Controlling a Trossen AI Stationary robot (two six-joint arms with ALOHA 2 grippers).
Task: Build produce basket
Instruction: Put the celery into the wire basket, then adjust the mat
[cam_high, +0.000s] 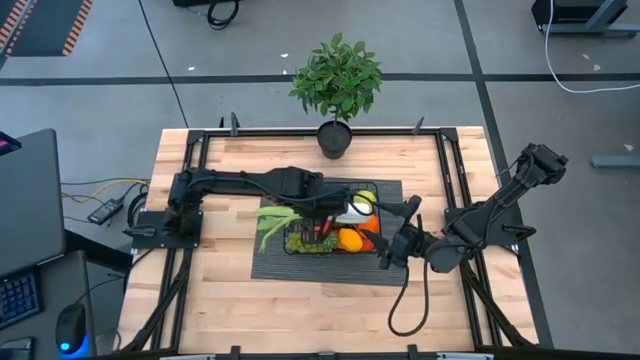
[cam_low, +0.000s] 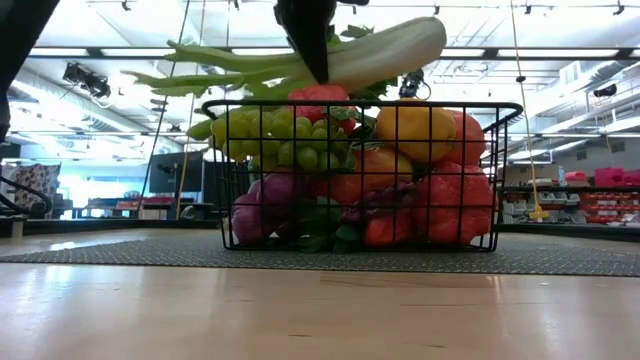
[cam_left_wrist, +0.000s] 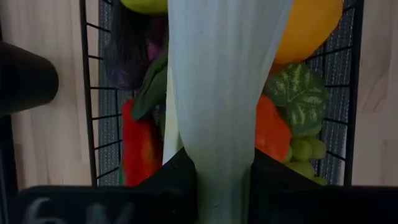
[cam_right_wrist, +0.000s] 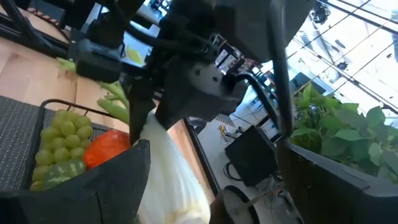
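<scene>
While the basket sits on a dark ribbed mat in the middle of the wood table, the left gripper above it is clamped on the pale leek. Right gripper hovers at the basket's right end, fingers spread wide, holding nothing. Potted plant at far edge. Grapes, peppers, oranges fill the basket; workshop w/ ceiling lights behind.

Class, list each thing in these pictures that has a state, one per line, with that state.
Basket: upright on the mat, heaped full.
Leek: held above the heap, lying across it.
Left gripper: shut on the leek.
Right gripper: open, empty, beside the basket.
Potted plant: upright.
</scene>
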